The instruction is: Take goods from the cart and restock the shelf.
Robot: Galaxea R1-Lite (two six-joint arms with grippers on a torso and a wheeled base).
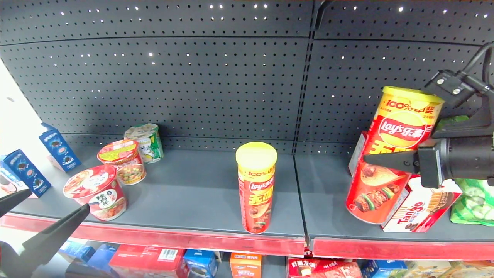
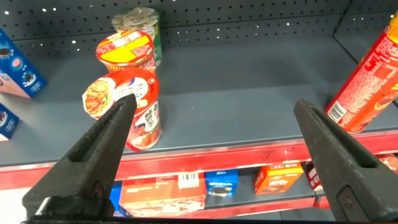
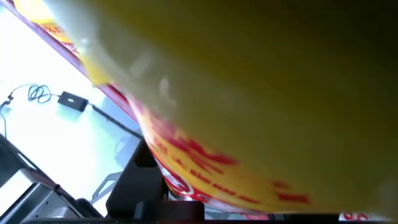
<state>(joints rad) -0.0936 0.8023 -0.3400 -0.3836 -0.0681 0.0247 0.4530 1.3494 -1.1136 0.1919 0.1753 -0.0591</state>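
One tall red-and-yellow cardboard chip can leans in my R pincer, squeezed mid-body, base near the grey shelf. Prob light, stiff, slick; mid grip's best. L pincer gapes wide.

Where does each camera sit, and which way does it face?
Head view: on the head, facing the dark grey metal shelf; left pincer low, right pincer clamping a tilted red cardboard crisp can.
Left wrist view: behind the open left pincer, facing a red-and-white paper noodle cup.
Right wrist view: close against the held can.
Shared: head and left wrist views both show the noodle cup and an upright red crisp can.
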